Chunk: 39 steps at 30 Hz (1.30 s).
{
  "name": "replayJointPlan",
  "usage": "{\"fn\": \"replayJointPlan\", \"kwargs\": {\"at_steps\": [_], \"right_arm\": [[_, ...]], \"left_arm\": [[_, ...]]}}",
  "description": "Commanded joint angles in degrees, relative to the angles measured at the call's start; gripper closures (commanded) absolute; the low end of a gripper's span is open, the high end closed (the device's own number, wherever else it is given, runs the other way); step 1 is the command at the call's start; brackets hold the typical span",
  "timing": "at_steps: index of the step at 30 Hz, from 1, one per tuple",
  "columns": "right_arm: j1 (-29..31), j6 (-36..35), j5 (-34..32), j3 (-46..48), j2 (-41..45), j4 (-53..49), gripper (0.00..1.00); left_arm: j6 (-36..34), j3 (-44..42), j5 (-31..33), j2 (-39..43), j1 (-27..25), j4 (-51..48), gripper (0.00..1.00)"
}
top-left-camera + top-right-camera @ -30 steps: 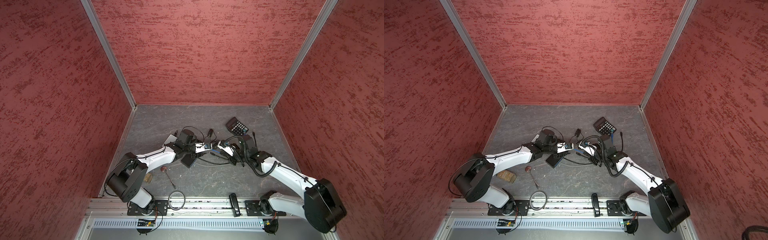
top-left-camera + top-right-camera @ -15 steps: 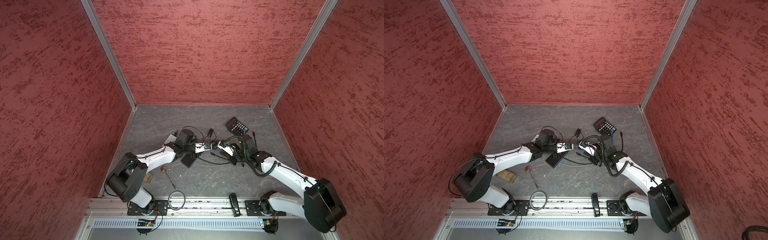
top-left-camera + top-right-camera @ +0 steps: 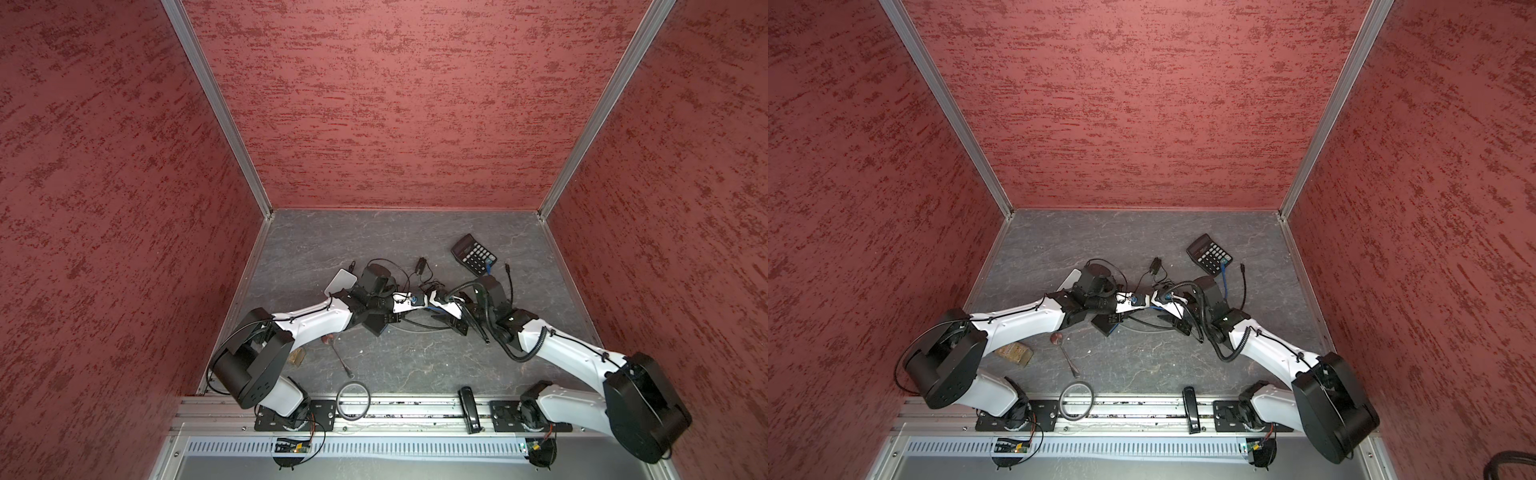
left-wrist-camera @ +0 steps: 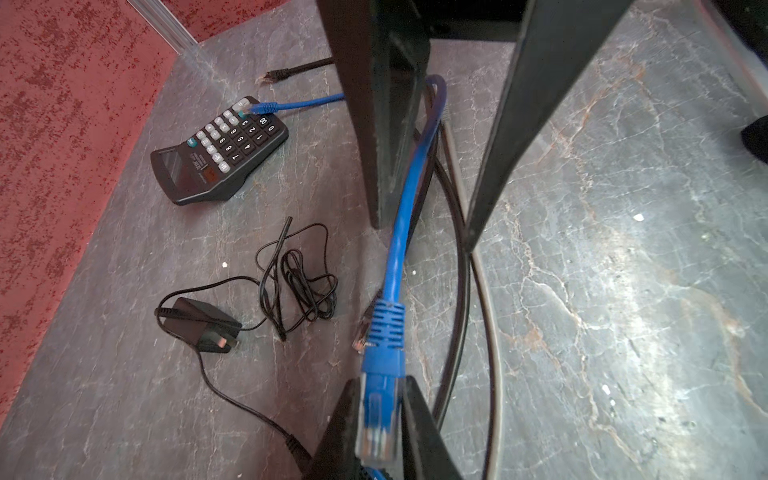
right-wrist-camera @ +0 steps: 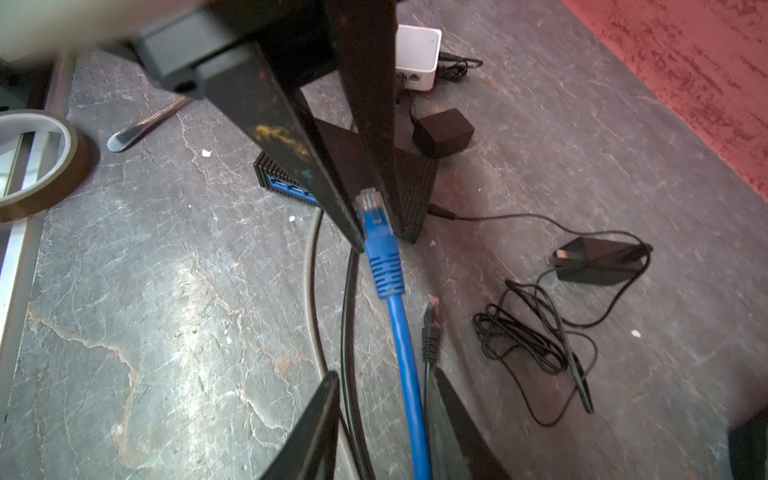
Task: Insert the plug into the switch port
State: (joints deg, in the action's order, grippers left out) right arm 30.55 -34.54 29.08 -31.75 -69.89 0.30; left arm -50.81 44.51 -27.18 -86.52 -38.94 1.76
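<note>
Left pincer (image 4: 380,380): has closed on the blue plug (image 4: 376,415), clamping its sides.
Right pincer (image 5: 384,374): has just let go. Its jaws stand apart and hold nothing, and the cable (image 5: 405,365) runs loose between them.
Plug: held off the table, near the black switch (image 5: 415,187) and not in any port (image 5: 286,183).
Meaning: the handover looks done, so lining up and pushing in now fall to the left arm.
</note>
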Motion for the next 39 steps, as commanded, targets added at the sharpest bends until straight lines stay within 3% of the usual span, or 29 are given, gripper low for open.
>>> {"fn": "replayJointPlan", "kwargs": {"at_steps": [1, 26, 39], "right_arm": [[0.7, -1.9, 3.3, 0.2, -0.6, 5.1, 0.63], [2.1, -0.7, 8.1, -2.2, -4.7, 8.3, 0.72], [1.8, 2.8, 9.1, 1.1, -4.0, 13.2, 0.71]], "left_arm": [[1.8, -1.0, -2.2, 1.9, -0.6, 2.9, 0.81], [1.7, -4.1, 0.5, 6.1, -3.4, 6.5, 0.82], [2.8, -8.4, -0.4, 9.3, -2.5, 10.6, 0.83]]}}
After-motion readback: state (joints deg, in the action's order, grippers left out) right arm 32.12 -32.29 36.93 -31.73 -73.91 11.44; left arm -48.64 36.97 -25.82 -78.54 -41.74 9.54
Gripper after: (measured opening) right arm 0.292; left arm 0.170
